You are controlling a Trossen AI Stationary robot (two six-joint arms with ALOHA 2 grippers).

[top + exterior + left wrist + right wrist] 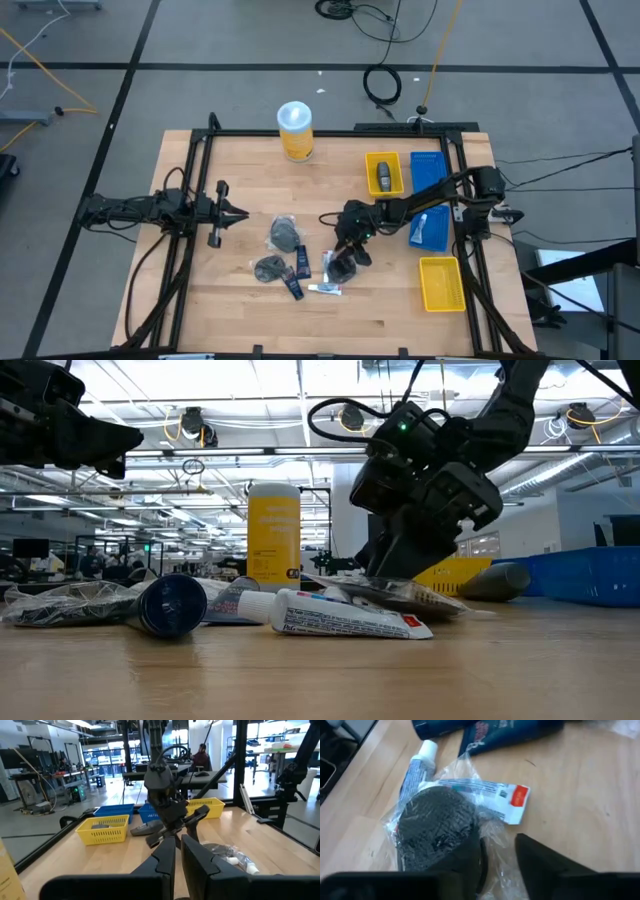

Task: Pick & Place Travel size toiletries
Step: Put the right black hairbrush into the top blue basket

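Bagged pouch: a dark grey round pouch (436, 827) in crinkled clear plastic lies on the tabletop (240, 170), mid-right of the toiletry cluster.
Right gripper (347, 258): low over that pouch, jaws apart, one finger on its plastic.
Neighbours: a white tube (485, 795) touches the pouch; dark-blue bottles (299, 262) and more bagged pouches (284, 234) just beside.
Trays: yellow tray (384, 174), blue tray (428, 170), close together.
Left gripper (240, 213): waits left, jaws nearly together.

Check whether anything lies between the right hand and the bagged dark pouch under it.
Nothing visible does. In its wrist view the right hand is open directly over the dark grey round pouch in clear plastic wrap, one finger already against the wrap. A white toothpaste tube with a red end lies beside the pouch, partly under the wrap, not between.
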